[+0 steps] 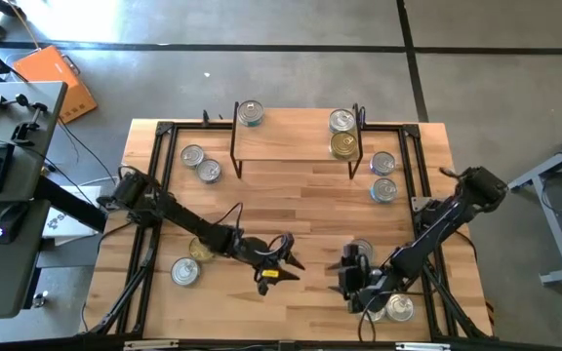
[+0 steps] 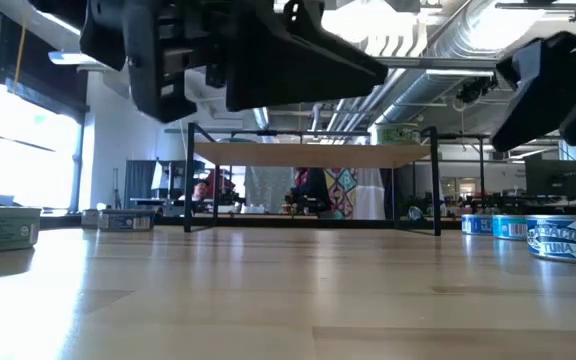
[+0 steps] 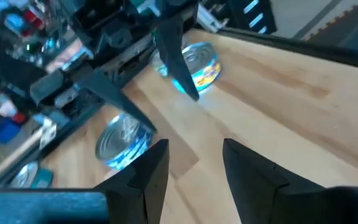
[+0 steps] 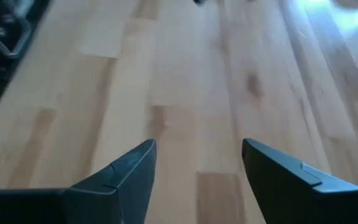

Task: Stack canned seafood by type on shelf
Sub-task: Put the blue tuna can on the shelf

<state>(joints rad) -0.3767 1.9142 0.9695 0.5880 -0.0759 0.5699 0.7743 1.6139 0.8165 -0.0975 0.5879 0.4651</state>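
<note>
While the shelf (image 1: 291, 146) stands well beyond both grippers, carrying one tin at its left end and two at its right, its top is hidden in the low view. Jaws parted and empty, the right gripper (image 4: 197, 180) hangs over bare tabletop (image 1: 301, 205). Likewise parted and empty, the left gripper (image 3: 194, 171) faces two tuna cans (image 3: 197, 65), half hidden behind the other arm.

Left arm reaches from the left edge diagonally toward the middle front. Left gripper (image 1: 283, 255) is held low, its fingers (image 3: 151, 171) parted, nothing between them.

Right arm folds from the right edge down toward the front. Right gripper (image 1: 351, 273) faces the left gripper, a clear gap between the two. Its fingers (image 4: 132, 171) stand wide apart, empty.
</note>
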